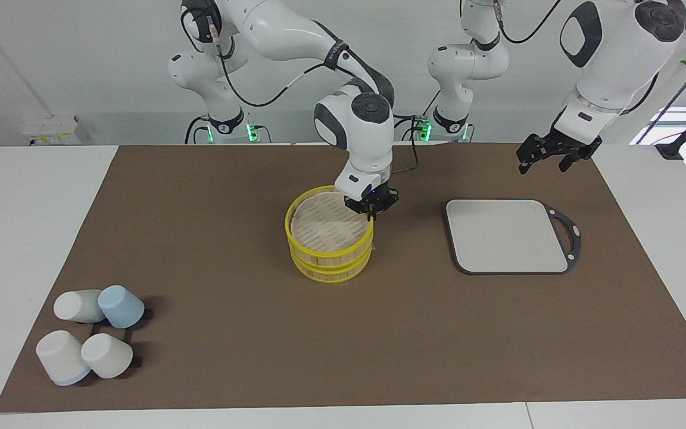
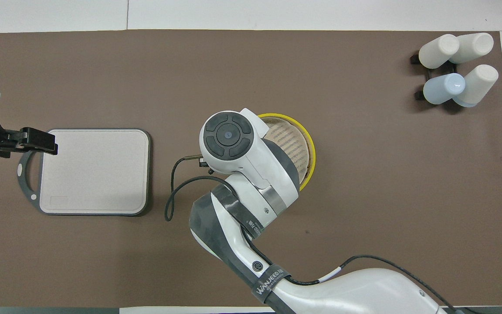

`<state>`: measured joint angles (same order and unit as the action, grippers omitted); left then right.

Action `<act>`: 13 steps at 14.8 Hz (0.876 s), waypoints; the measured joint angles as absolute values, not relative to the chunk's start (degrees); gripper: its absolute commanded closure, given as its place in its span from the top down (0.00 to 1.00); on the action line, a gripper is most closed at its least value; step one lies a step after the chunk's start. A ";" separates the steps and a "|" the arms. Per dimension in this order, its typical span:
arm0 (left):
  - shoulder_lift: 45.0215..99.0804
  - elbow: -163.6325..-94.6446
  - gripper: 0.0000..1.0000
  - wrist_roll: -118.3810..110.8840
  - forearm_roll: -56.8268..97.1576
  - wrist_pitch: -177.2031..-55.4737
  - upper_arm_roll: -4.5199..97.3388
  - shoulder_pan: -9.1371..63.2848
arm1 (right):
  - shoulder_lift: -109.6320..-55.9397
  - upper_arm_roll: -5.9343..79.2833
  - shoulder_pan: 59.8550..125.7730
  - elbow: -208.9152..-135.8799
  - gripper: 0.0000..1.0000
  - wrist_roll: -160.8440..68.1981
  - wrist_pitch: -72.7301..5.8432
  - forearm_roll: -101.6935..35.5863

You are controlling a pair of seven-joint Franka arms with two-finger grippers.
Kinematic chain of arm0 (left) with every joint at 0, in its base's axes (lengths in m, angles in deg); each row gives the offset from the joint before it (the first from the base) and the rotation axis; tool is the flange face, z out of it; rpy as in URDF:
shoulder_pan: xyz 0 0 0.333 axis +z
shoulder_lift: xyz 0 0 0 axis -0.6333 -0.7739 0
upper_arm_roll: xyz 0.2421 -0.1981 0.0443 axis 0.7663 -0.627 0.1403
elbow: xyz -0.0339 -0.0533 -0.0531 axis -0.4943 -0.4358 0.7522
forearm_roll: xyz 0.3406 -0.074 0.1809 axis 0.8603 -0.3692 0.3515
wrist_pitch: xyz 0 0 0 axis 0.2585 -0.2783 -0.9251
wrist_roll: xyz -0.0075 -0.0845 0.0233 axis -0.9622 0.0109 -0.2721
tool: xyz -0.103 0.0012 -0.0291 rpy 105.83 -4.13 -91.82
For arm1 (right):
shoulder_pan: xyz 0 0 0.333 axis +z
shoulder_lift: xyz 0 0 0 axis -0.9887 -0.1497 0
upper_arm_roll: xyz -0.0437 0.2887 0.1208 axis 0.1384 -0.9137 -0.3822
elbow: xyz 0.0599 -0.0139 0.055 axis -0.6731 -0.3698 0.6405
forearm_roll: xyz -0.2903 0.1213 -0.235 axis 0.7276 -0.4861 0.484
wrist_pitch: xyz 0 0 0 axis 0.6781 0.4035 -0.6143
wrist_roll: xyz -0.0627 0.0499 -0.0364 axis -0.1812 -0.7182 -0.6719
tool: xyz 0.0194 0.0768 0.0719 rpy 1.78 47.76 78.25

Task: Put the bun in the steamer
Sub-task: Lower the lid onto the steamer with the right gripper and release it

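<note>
Between my right gripper's point(image 1: 371, 210) closed jaws sits the rim of the round yellow-rimmed bamboo steamer lid point(image 1: 330, 223): light, stiff. No cream dough bun visible; left gripper point(image 1: 548, 156) waits, spread.

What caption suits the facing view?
Right gripper grips the steamer lid at its rim; left gripper hangs above the grey board.

We see steamer point(image 1: 329, 233) point(image 2: 307, 150) twice: high facing camera across table; overhead camera above robots, steeply down.
</note>
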<state>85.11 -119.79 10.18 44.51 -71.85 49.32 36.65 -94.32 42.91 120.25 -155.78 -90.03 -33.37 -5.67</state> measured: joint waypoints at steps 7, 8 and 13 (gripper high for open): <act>84.64 -116.96 1.00 10.18 43.96 -71.69 49.59 36.47 | -94.30 42.92 120.10 -155.98 0.00 -90.03 -33.87 -5.67; 84.64 -116.91 1.00 10.18 43.96 -71.80 49.59 36.46 | -94.30 42.94 120.01 -156.13 0.00 -90.03 -34.41 -5.67; 84.63 -116.91 1.00 10.19 43.96 -73.48 49.58 36.29 | -93.09 42.96 119.96 -159.76 0.09 -90.03 -39.74 -5.70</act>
<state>84.63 -116.91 10.19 43.96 -73.48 49.58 36.29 -93.09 42.96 119.96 -159.76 -90.03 -39.74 -5.70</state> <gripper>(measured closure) 0.000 0.912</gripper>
